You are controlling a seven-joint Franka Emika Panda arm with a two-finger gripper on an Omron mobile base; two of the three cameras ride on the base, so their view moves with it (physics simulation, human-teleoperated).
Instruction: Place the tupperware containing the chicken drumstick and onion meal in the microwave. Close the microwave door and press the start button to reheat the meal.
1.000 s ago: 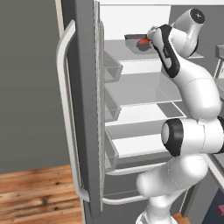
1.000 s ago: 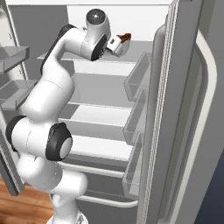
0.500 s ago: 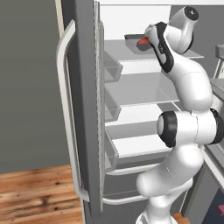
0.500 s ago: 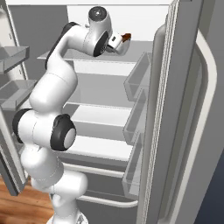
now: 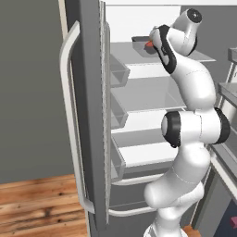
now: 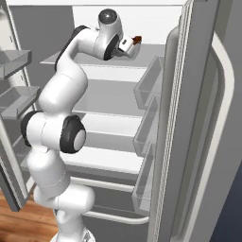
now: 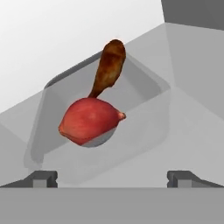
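Your tupperware sits on the top shelf of the open fridge, a shallow translucent grey tub lying at a slant across the hand view. Inside it, the red onion lies toward the near side of the tub, and the brown chicken drumstick stretches away from it toward the far wall, its thin end meeting the onion. In the left base view you can pick out the tub's dark edge and a spot of red at the shelf's left end, just beside the robot's hand; in the right base view the drumstick's brown end peeks out past the hand.

Your gripper hovers just short of the tub, jaws spread wide, one fingertip low on the left and the other low on the right. Both tips stand clear of the plastic, with the tub's near wall lying between them and beyond. Nothing is pinched.

The arm reaches high, bent at the elbow, with the hand level with the top shelf. Below it you see more pale shelves. The fridge door with its pale bar handle stands open on the left, its clear door bins facing in. A second door stands open on the right, and wood floor shows at the bottom.
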